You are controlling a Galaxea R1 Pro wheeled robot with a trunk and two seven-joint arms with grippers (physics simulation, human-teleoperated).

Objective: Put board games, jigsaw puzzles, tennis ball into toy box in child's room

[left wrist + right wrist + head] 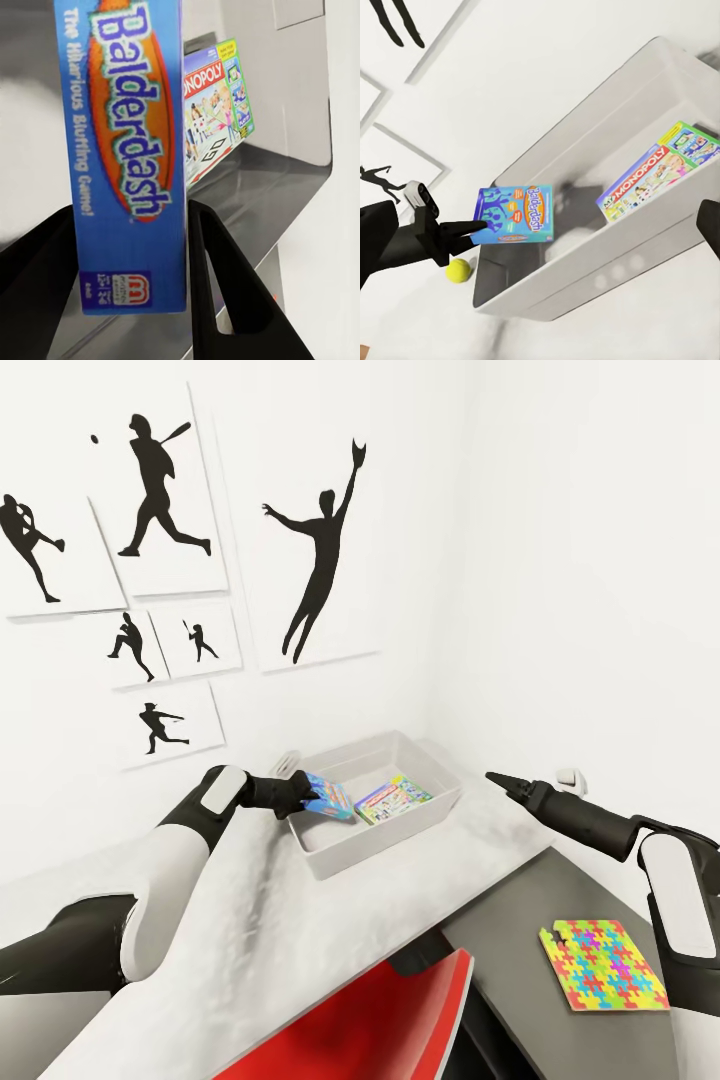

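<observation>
The blue board game (pixel 328 798) is clamped between the fingers of the left end effector (pixel 300 792) and held over the near-left rim of the toy box (pixel 420 755), which stands on the counter (pixel 300 950) against the wall. The game is judged to overhang the rim rather than sit clear above the cavity, so if it is released here it could catch on the edge and tip outward, toward the tennis ball (pixel 457 270) lying just beside the tub. A second board game (pixel 393 800) already leans inside, and the blue one could land on it and be left propped up. The right end effector (pixel 497 777) is held apart from the tub with nothing in it; its fingers are wide open. One jigsaw puzzle (pixel 603 964) lies on the lower dark section. How far the blue game's lower edge reaches past the rim cannot be made out, and part of the tub floor is hidden by the held game.
</observation>
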